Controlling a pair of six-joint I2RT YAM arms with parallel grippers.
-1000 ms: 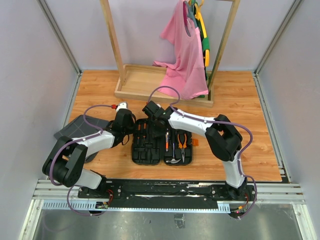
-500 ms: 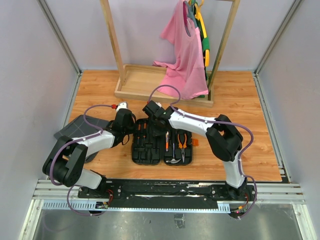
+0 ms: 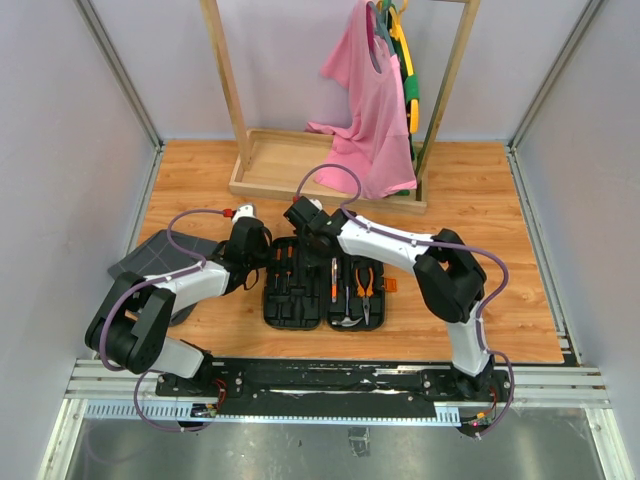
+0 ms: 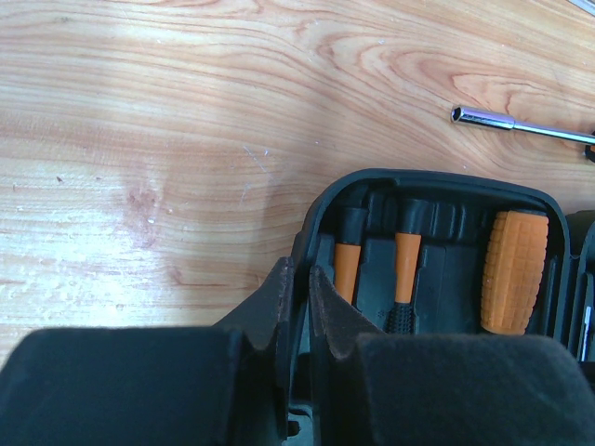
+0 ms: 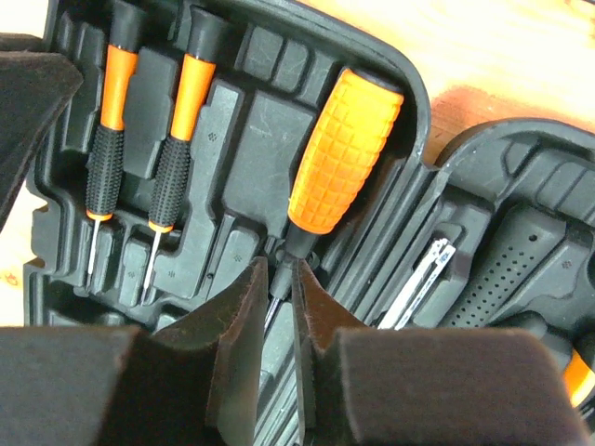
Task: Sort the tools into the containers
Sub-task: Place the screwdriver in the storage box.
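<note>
left arm (image 3: 190, 280): elbow bent, reaching in from frame left
left claw (image 4: 300, 271): clenched on tool case (image 4: 428, 177) rim
right arm (image 3: 385, 240): stretched over the case's upper edge
right claw (image 5: 281, 271): closing on fat screwdriver (image 5: 344, 149) shaft

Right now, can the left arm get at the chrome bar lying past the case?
Probably not yet: the left gripper is shut on the tool case rim. The chrome bar lies uncovered on the table beyond it; release first.
</note>
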